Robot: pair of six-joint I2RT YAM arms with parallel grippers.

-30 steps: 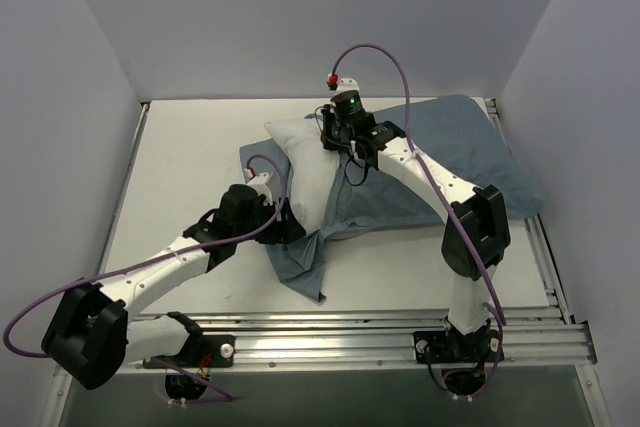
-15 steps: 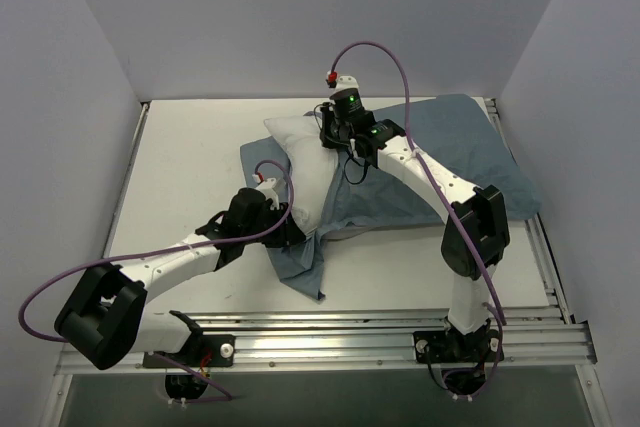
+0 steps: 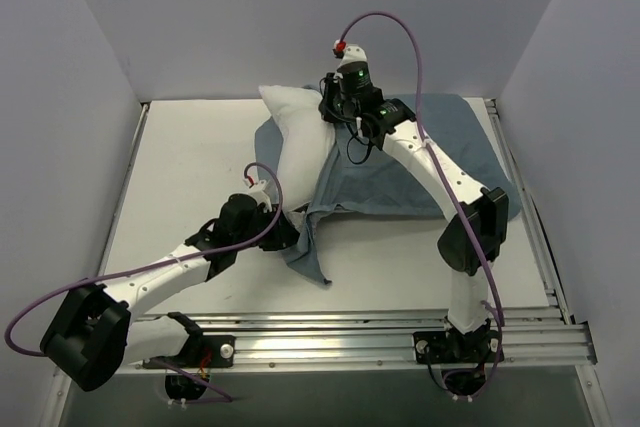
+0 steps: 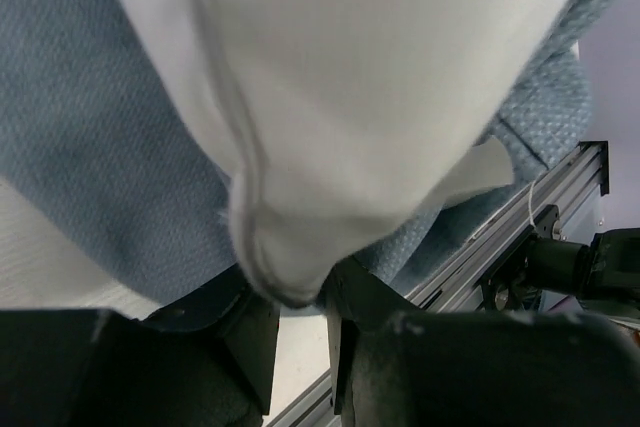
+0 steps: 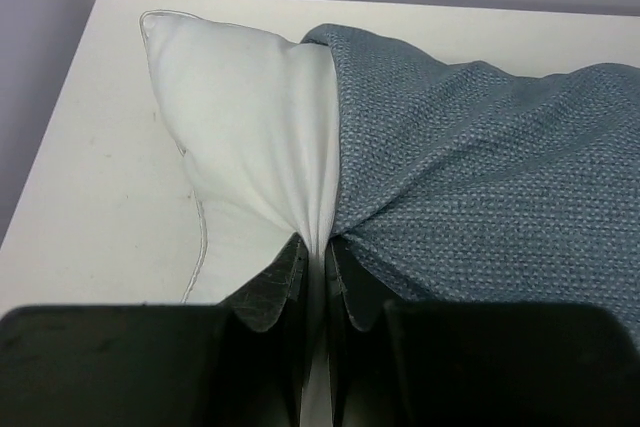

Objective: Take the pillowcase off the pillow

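Nearest, the left gripper [image 4: 297, 315] is clamped on the seamed corner of the white pillow [image 4: 380, 97]. The dusty-blue pillowcase [image 4: 110, 147] bunches on both sides, one flap trailing toward the front rail [image 3: 380, 332]. Farther off, the right gripper [image 5: 318, 259] pinches a pillow fold right at the pillowcase's open edge. The pillow's far-left corner lies uncovered, and the table [image 3: 190, 157] opens leftward.

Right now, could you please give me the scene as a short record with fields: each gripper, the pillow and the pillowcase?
left gripper: shut on a corner of the pillow
right gripper: shut on a fold of the pillow, at the open edge of the pillowcase
pillow: left part bare, rest inside the pillowcase
pillowcase: dusty blue, loose flap beside the left gripper
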